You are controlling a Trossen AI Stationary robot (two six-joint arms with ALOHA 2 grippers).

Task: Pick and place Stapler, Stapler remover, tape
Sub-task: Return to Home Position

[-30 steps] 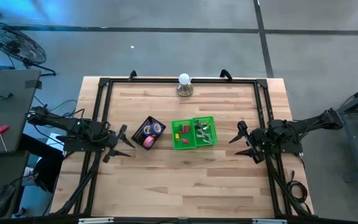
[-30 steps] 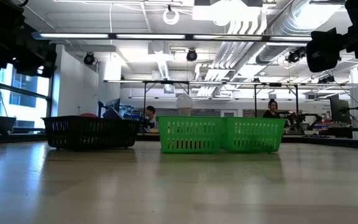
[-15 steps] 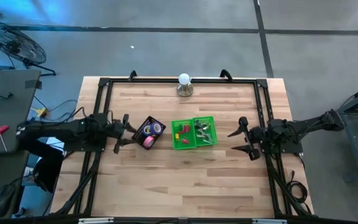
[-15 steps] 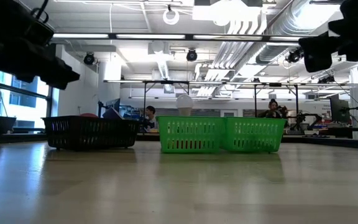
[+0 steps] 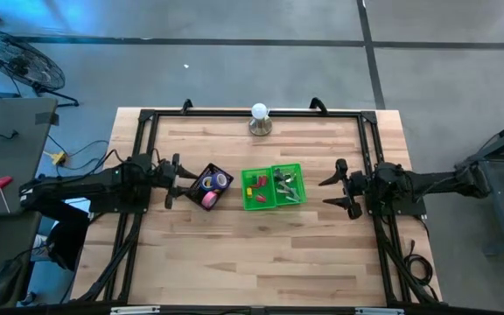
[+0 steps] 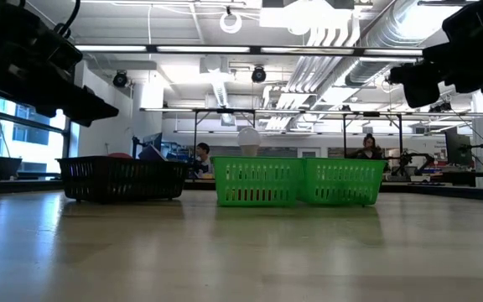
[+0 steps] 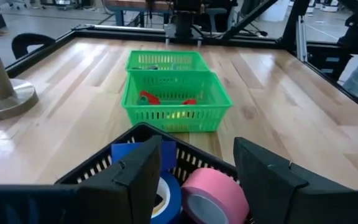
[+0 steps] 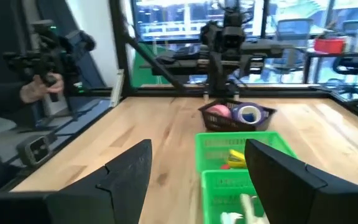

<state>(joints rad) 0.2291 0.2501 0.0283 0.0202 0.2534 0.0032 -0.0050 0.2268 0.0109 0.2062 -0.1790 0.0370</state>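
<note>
The black basket (image 5: 208, 185) holds the tape rolls. A pink roll (image 7: 213, 199) and a blue roll (image 7: 166, 190) lie just beyond my left gripper's fingers, and a purple roll (image 5: 223, 181) shows in the high view. My left gripper (image 5: 171, 182) is open and hovers at the basket's left edge, above the table. Two joined green baskets (image 5: 272, 186) stand to the right of the black one. One holds red and yellow items (image 7: 163, 99), the other pale and green ones (image 5: 289, 185). My right gripper (image 5: 335, 188) is open and hangs in the air to the right of the green baskets.
A bulb on a round metal base (image 5: 260, 120) stands at the table's far edge, and a black frame (image 5: 147, 118) runs around the tabletop. Bare wood lies along the near half of the table (image 5: 261, 254). People show in the room beyond (image 6: 367, 147).
My left gripper has moved toward the table's right and reached the black basket's left edge. My right gripper has shifted a little toward the table's left, closer to the green baskets. The baskets and what they hold have stayed in place.
</note>
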